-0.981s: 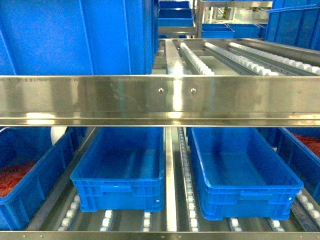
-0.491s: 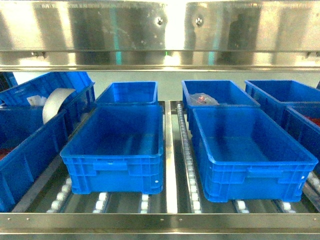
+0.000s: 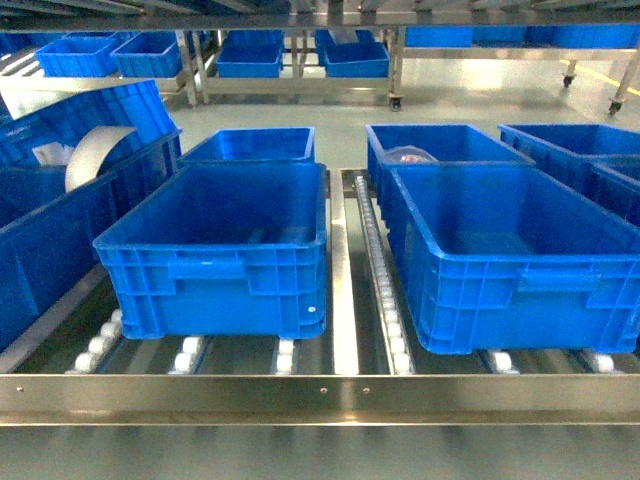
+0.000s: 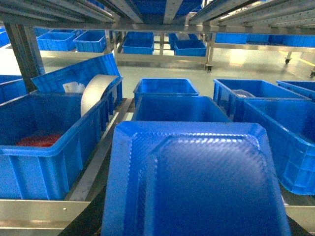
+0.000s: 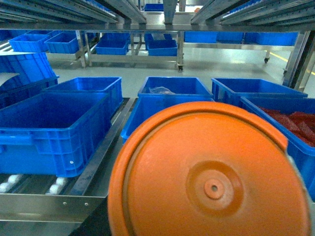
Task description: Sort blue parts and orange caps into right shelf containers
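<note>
A large blue part fills the lower half of the left wrist view, hanging close to the lens above the shelf's front rail. It hides my left gripper's fingers, which hold it. An orange cap, round with a small centre boss, fills the lower right wrist view in the same way and covers my right gripper's fingers. Two empty right shelf containers stand side by side on the rollers, one at the left and one at the right. Neither arm appears in the head view.
Smaller blue bins stand behind the front two, one holding a clear bag. A left bin holds red items and a white roll. A far-right bin also holds red pieces. A steel rail fronts the shelf.
The head view has dropped. The steel upper beam has slid up out of the frame, and the two front containers now appear nearer and more level.
</note>
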